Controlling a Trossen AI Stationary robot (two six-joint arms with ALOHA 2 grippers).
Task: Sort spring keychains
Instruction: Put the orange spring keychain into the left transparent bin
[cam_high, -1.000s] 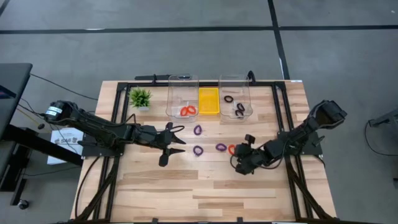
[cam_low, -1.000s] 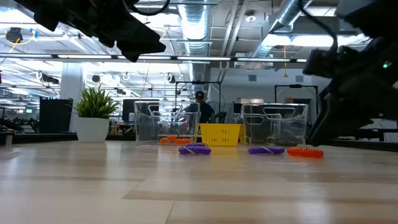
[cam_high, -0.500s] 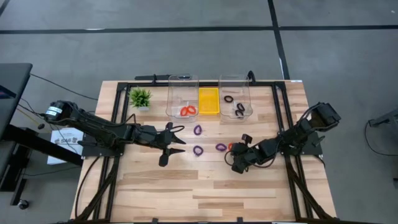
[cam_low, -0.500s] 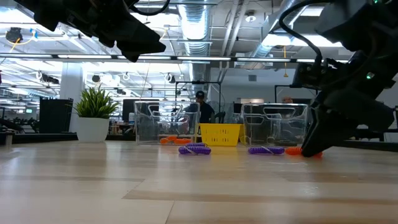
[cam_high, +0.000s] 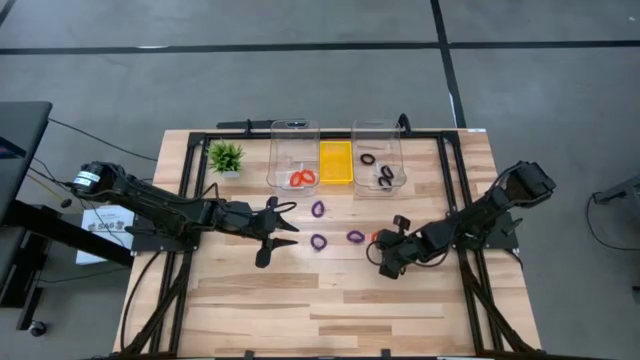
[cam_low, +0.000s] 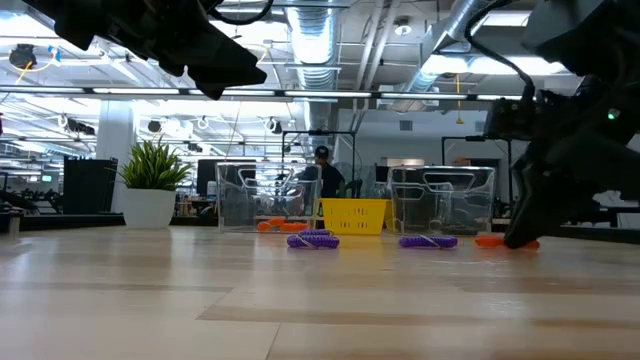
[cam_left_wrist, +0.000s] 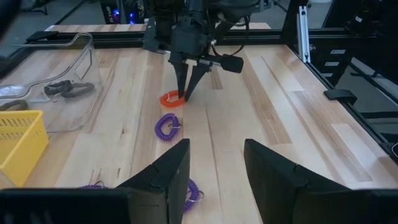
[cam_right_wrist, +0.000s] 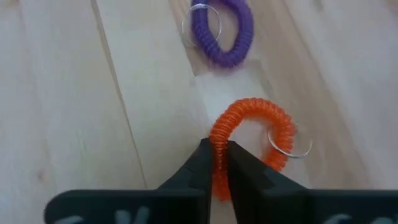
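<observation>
coiled orange keychain (cam_right_wrist: 249, 137) on pale wood, clamped in right gripper (cam_right_wrist: 214, 163) jaws; left jaws apart.

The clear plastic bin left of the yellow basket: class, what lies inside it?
Inside the clear plastic bin lie red-orange coiled spring keychains, near its front wall. Their exact count cannot be told; they overlap.

Paper sheet (cam_high: 104, 222) beside counter, under my left arm: dark print on it, too small to read.
Yellow basket (cam_low: 354, 216): dark marks on front wall, not legible.
Clear bins (cam_high: 293, 150): no readable label that I can make out.
Room behind counter: no signs I can read.
Overall: no legible txt, brand or nos. anywhere.
</observation>
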